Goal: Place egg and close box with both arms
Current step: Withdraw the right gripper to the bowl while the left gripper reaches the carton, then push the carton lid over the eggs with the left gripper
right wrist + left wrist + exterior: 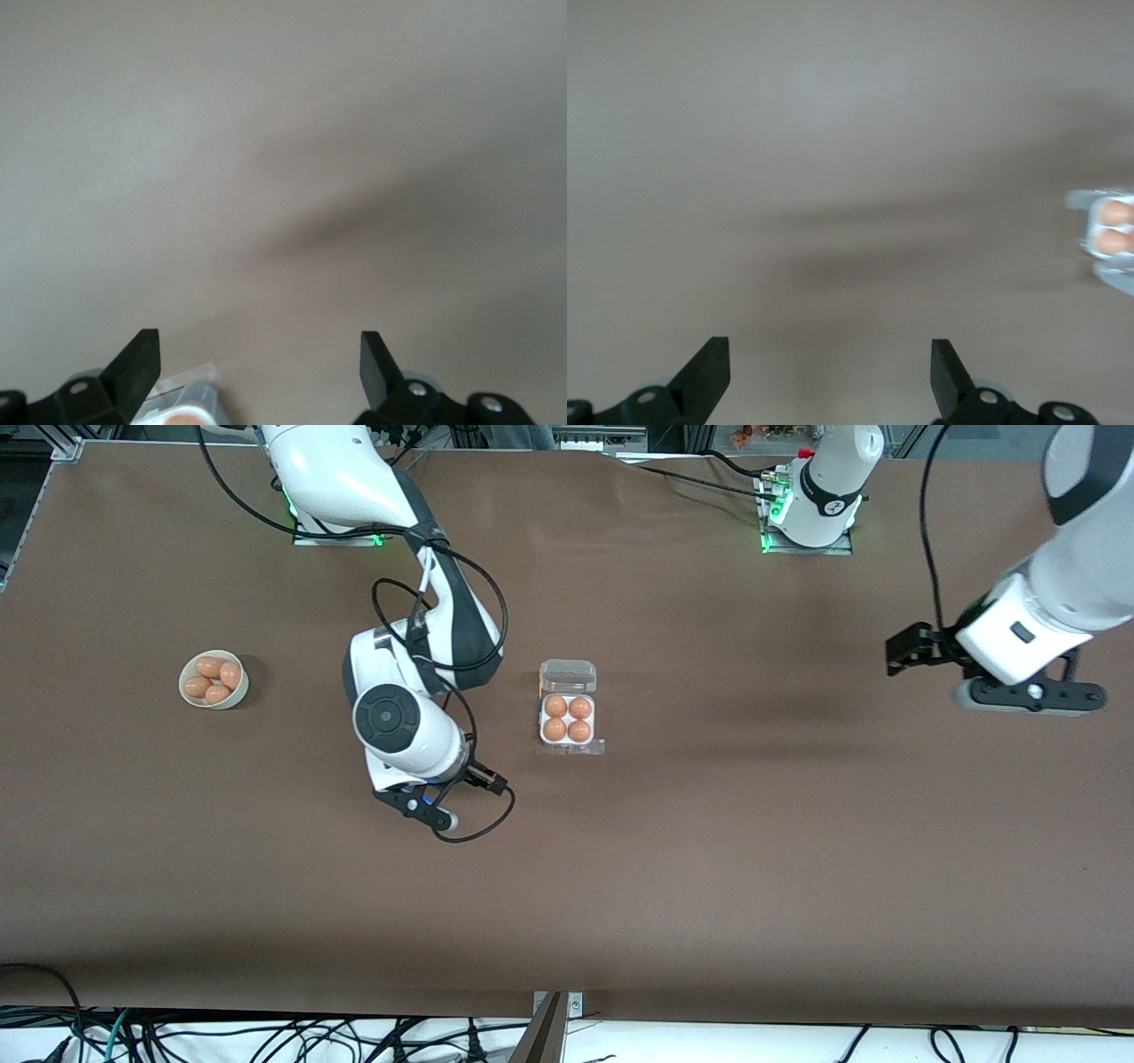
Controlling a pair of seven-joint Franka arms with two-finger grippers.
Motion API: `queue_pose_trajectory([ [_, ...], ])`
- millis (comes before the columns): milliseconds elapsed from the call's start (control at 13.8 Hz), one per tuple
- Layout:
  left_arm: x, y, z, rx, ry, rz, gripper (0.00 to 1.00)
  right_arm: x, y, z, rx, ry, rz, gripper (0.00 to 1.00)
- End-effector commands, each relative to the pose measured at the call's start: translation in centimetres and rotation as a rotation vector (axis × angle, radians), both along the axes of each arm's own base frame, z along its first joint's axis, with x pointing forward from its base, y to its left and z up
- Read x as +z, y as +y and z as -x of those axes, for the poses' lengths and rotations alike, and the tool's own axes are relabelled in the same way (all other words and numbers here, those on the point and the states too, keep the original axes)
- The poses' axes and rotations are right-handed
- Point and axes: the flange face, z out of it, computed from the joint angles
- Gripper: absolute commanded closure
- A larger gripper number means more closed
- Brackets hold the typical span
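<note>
Box (568, 717) is sitting near the middle of the table (709, 850), well clear of every edge, all four cells holding brown eggs (567, 718) and its clear lid (568, 676) lying flung open on the side toward the robots' bases. Placing looks finished — closing is the step now in hand.

Right gripper (431, 810) is hovering over bare table beside the box toward the right arm's end, fingers released and holding nothing. Left gripper (1032, 693) is hanging over the table close to the left arm's end edge, well apart from the box, also spread and empty.

A white bowl (213, 680) with spare eggs is resting toward the right arm's end.

Next move probably calls for both arms converging on the box — one steadying the tray, one folding the lid over.
</note>
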Motion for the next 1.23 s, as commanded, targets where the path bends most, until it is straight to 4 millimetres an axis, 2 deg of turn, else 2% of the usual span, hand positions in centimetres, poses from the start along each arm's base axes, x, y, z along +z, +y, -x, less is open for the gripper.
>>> queue_pose_trajectory([
  [0,-0.1,-1.3,0.6,0.01,0.083,0.12,0.0,2.4,-4.9,0.5,0.03,0.064,-0.066,0.0],
  [72,-1.2,-2.2,1.2,0.025,0.147,0.127,0.0,3.0,-6.7,0.8,0.052,0.082,-0.107,0.0],
  [144,-2.0,-4.3,1.7,0.009,0.186,0.115,0.0,4.4,-8.9,0.8,0.046,0.082,-0.143,0.0],
  [217,-2.2,-5.4,1.8,0.011,0.192,0.11,0.0,5.9,-10.3,0.8,0.045,0.072,-0.162,0.0],
  [289,-2.7,-7.0,1.8,0.015,0.203,0.104,0.05,7.0,-12.2,0.8,0.055,0.06,-0.148,0.0],
  [433,-4.0,-9.8,2.1,0.028,0.233,0.098,0.19,8.5,-16.4,1.8,0.155,0.025,0.003,0.0],
  [578,-5.6,-12.6,2.5,0.008,0.283,0.136,0.37,11.1,-20.5,3.0,0.293,-0.032,0.063,0.0],
  [722,-7.7,-14.9,2.6,0.001,0.358,0.205,0.49,14.8,-25.7,4.0,0.372,-0.079,0.05,0.0],
  [866,-10.8,-18.3,3.2,0.024,0.435,0.178,0.64,19.1,-30.1,5.7,0.374,-0.135,0.058,0.0],
  [939,-11.9,-20.2,3.7,0.022,0.456,0.16,0.74,21.1,-31.4,6.5,0.356,-0.148,0.061,0.0],
  [1011,-12.6,-21.3,3.5,0.015,0.464,0.161,0.8,22.9,-32.6,7.4,0.335,-0.148,0.064,0.0],
  [1083,-13.8,-22.1,3.4,0.009,0.484,0.158,0.87,24.2,-32.9,8.1,0.335,-0.135,0.069,0.0],
  [1155,-14.9,-23.6,3.7,-0.009,0.503,0.155,0.89,25.5,-33.0,8.9,0.331,-0.116,0.072,0.0],
])
